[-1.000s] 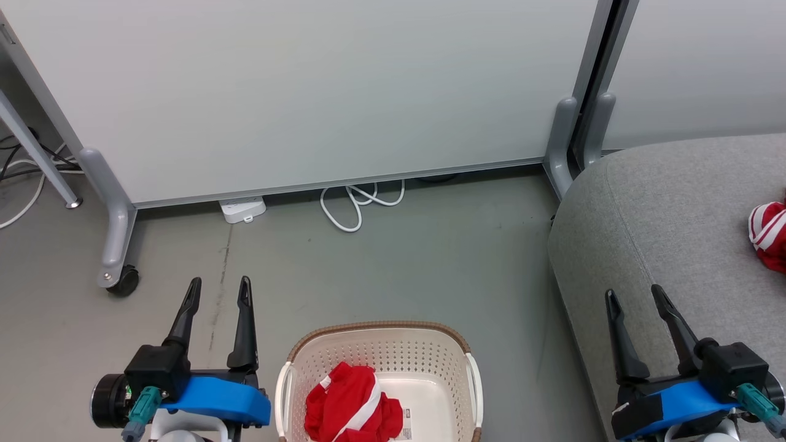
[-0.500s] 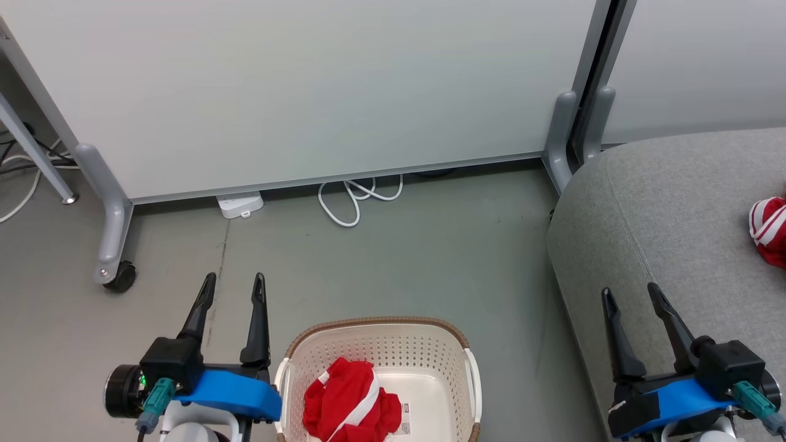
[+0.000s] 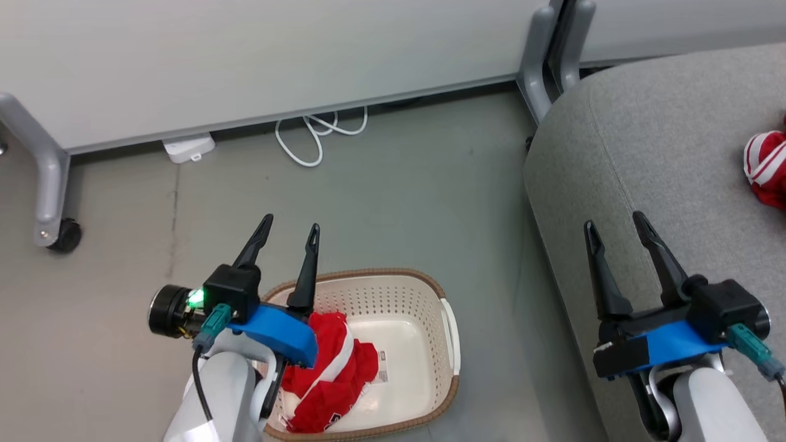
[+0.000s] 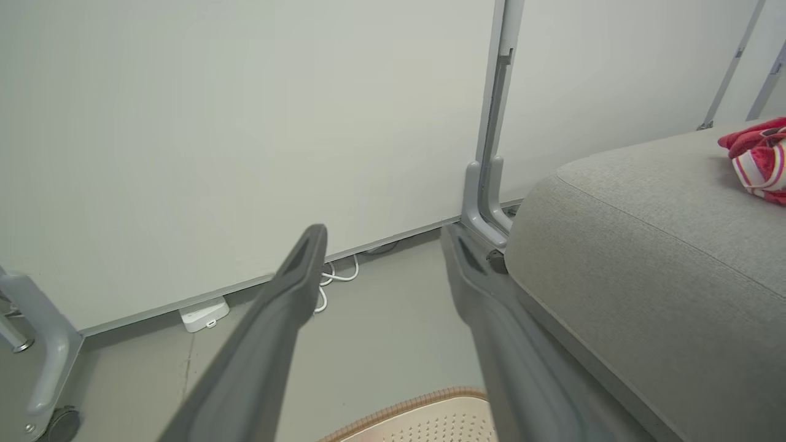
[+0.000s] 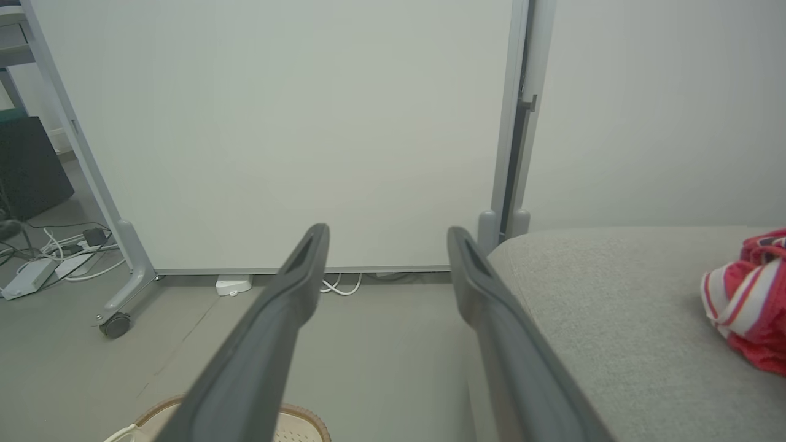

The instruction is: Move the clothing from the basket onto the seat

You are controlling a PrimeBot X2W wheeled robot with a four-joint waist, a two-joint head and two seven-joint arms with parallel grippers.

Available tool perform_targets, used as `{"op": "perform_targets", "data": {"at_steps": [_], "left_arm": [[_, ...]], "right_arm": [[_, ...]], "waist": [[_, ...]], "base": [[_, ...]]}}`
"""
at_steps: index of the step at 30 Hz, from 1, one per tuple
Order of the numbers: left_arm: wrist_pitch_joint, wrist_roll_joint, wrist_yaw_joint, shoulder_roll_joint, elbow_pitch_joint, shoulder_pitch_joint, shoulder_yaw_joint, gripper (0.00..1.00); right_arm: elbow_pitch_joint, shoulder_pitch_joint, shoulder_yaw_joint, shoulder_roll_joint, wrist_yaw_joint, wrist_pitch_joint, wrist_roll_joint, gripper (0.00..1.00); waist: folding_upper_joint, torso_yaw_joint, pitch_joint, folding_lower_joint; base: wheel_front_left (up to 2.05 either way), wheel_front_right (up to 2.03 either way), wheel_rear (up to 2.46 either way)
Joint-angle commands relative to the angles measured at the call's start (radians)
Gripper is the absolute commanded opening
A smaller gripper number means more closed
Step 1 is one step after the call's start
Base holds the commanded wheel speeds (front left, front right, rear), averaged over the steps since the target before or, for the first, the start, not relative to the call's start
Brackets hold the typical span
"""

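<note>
At six o'clock a red garment (image 3: 356,368) lies in the basket (image 3: 393,294), the left gripper (image 3: 291,222) hovering spread and empty over its nine-o'clock rim. At four o'clock the right gripper (image 3: 614,219), likewise spread, overhangs the seat (image 3: 645,141), which bears a striped garment (image 3: 764,166) at three o'clock.
</note>
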Motion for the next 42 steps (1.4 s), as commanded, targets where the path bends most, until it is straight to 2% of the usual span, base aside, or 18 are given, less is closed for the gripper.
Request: {"op": "perform_targets", "data": {"at_steps": [1, 17, 32, 42], "left_arm": [[-0.002, 0.003, -0.007, 0.009, 0.015, -0.03, -0.017, 1.0], [-0.002, -0.065, -0.005, 0.094, 0.343, -0.281, -0.278, 1.0], [-0.002, -0.133, -0.005, 0.118, 0.665, -0.494, -0.497, 1.0], [0.038, -0.19, -0.005, 0.144, 0.775, -0.568, -0.558, 1.0]], "right_arm": [[-0.006, -0.023, 0.003, -0.007, 0.0, -0.004, 0.0, 1.0], [-0.053, -0.205, 0.045, -0.014, 0.0, -0.004, -0.007, 1.0], [-0.095, -0.347, 0.074, -0.008, 0.0, -0.004, -0.017, 1.0], [-0.128, -0.398, 0.071, -0.012, 0.0, -0.004, -0.025, 1.0]], "waist": [[-0.0001, -0.04, 0.059, -0.0001], [-0.0001, -0.141, 0.329, -0.0001], [-0.0001, -0.153, 0.564, -0.0001], [-0.0001, -0.156, 0.685, -0.0001]], "base": [[0.0, 0.0, 0.0], [0.0, 0.0, 0.0], [0.0, 0.0, 0.0], [0.0, 0.0, 0.0]]}}
